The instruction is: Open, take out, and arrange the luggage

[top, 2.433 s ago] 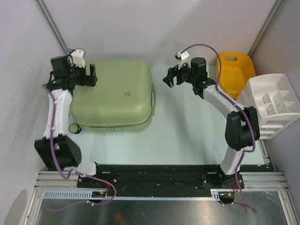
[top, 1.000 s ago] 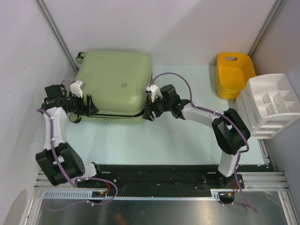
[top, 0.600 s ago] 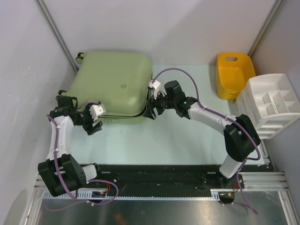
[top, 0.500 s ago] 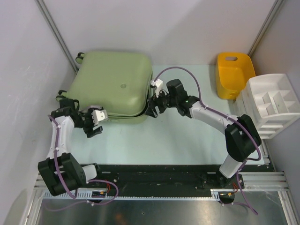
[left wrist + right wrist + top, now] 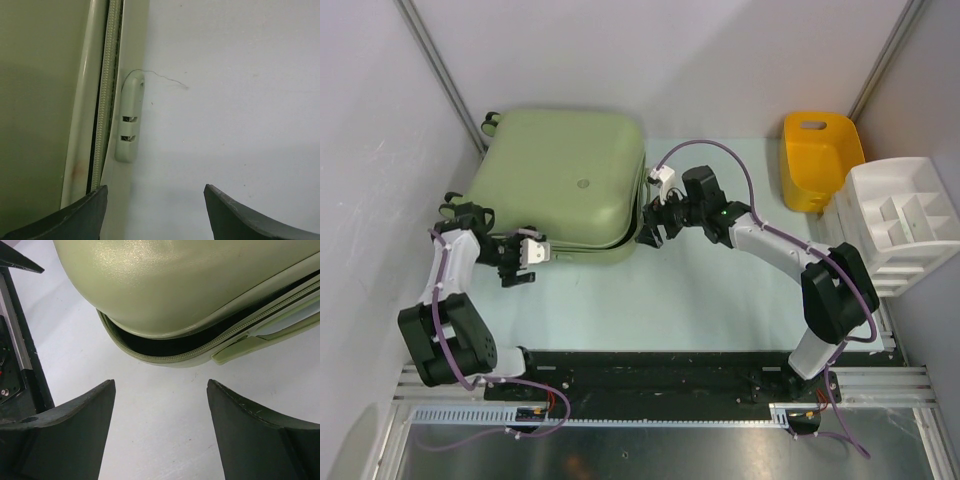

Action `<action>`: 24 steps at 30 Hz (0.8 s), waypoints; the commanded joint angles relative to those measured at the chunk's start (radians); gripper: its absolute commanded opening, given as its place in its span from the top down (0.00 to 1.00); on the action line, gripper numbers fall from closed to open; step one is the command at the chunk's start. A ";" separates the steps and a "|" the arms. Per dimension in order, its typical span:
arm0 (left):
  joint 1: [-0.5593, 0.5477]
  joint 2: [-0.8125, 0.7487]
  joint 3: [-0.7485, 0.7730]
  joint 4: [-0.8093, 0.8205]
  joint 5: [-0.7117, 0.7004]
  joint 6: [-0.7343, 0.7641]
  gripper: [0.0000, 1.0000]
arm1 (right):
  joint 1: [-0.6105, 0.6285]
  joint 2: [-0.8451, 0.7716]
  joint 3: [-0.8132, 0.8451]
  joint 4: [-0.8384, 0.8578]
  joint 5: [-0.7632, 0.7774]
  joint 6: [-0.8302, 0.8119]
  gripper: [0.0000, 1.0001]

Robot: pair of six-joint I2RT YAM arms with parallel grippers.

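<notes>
Luggage [image 5: 565, 185] lies flat on bench [image 5: 720, 290], far-left part. Left gripper [image 5: 520, 262] sits just off luggage's front-left corner, on the near side. Right gripper [image 5: 650, 228] is at luggage's front-right corner, close beside its edge. Tub [image 5: 820, 160] stands well right of luggage, at back of bench. Tray [image 5: 905, 220] is further right of luggage than tub and nearer the front.

Pale sage-green hard-shell suitcase [image 5: 190, 285] cropped in both wrist views; interior too dark; round logo [image 5: 583, 183] unreadable.
</notes>
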 commanded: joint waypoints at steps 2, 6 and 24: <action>-0.014 -0.072 0.024 -0.041 0.056 0.161 0.18 | -0.003 -0.032 0.036 0.000 -0.023 0.005 0.21; -0.015 -0.060 0.037 -0.041 0.037 0.164 0.18 | -0.002 -0.028 0.036 -0.002 -0.027 0.005 0.21; -0.017 0.103 0.019 0.095 -0.001 0.101 0.19 | -0.005 -0.005 0.036 0.000 -0.024 0.000 0.19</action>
